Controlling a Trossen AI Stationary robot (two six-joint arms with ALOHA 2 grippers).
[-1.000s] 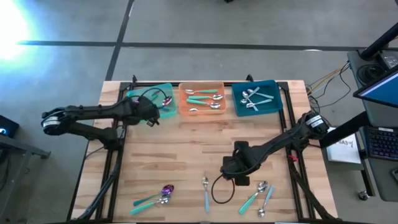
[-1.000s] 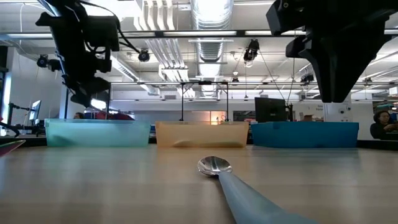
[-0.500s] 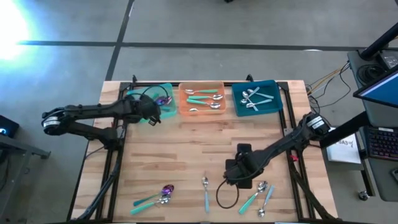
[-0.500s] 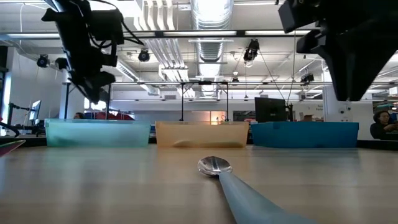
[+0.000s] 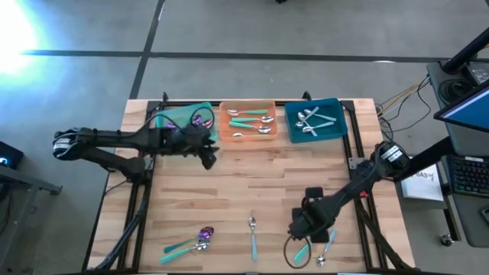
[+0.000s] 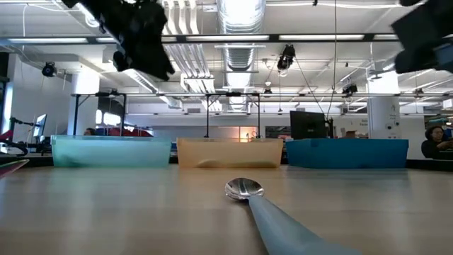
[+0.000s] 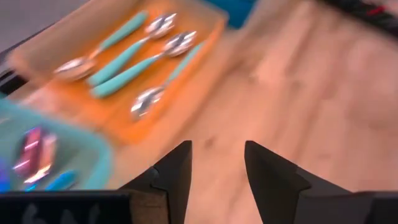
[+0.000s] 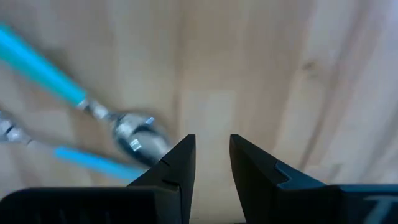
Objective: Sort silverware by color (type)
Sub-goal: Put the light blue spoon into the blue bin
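Overhead, the left gripper (image 5: 208,156) is hanging over bare wood just in front of the seam between the green tray (image 5: 177,115) and the orange tray (image 5: 247,108), its fingers (image 7: 176,171) parted by a narrow gap and gripping nothing. Behind it, along the far edge of the table (image 5: 244,179), three trays are sitting in a row: the green one holding purple-headed spoons (image 5: 200,121), the orange one holding silver-headed, teal-handled spoons (image 5: 252,121), and the teal tray (image 5: 336,107) holding silver-headed spoons (image 5: 312,120) with pale blue handles.

Near the front edge, the right gripper (image 5: 299,226) is hovering close above the wood beside a small cluster of teal-handled spoons (image 5: 317,248); its fingers (image 8: 174,167) are slightly apart and empty, with one spoon bowl (image 8: 134,138) lying just beside them. A lone teal-handled spoon (image 5: 253,233) is lying near the front edge at the middle, and another group with a purple-headed spoon (image 5: 205,231) is lying toward the front left. Between the trays and these spoons, the middle of the table is showing as a broad stretch of bare wood.
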